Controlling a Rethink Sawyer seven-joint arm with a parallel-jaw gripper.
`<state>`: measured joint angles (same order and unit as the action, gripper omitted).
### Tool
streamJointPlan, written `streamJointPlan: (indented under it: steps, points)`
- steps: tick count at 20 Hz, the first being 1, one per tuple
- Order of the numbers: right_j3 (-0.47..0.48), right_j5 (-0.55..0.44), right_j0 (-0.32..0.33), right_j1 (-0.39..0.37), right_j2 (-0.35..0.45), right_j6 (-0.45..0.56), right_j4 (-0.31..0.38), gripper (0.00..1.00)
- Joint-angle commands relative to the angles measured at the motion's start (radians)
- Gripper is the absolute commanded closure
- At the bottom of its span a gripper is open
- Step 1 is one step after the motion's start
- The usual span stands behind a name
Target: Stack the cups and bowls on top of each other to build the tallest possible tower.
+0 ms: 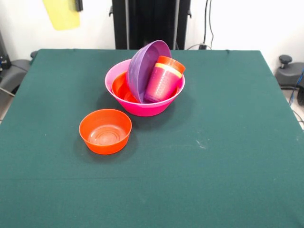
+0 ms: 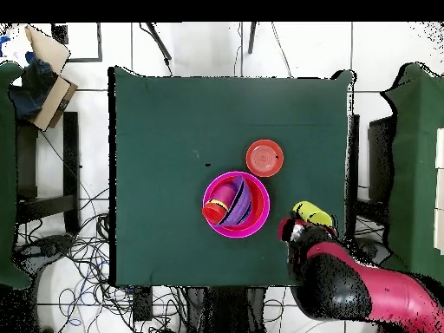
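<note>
The big pink bowl stands at the table's middle as the tower's base. Inside it lie an orange bowl and the wide purple bowl, which is tipped up on its edge. A nested stack of cups leans against it: purple outside, then yellow, then orange. Another orange bowl sits upright alone on the cloth. My gripper is above the table and holds a yellow cup in the air. The magenta and blue bowls are out of view.
The black pedestal stands behind the table's far edge. The green cloth covers the table. In the overhead view a cardboard box sits off the table's corner, and cables lie on the floor.
</note>
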<state>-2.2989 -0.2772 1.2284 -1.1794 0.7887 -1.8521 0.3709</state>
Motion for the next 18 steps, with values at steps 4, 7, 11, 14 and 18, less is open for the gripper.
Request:
streamJointPlan:
  steps: [4,7,11,14,18]
  points:
    - [-0.126,-0.050,-0.104,-0.068,0.120,0.035,-0.001,1.00]
    - [-0.122,-0.039,-0.130,-0.054,0.095,0.010,0.018,1.00]
    - [-0.111,-0.011,-0.186,-0.022,0.036,-0.033,0.055,1.00]
    - [-0.091,0.029,-0.254,0.026,-0.044,-0.080,0.102,1.00]
    - [-0.045,0.092,-0.357,0.098,-0.170,-0.129,0.164,1.00]
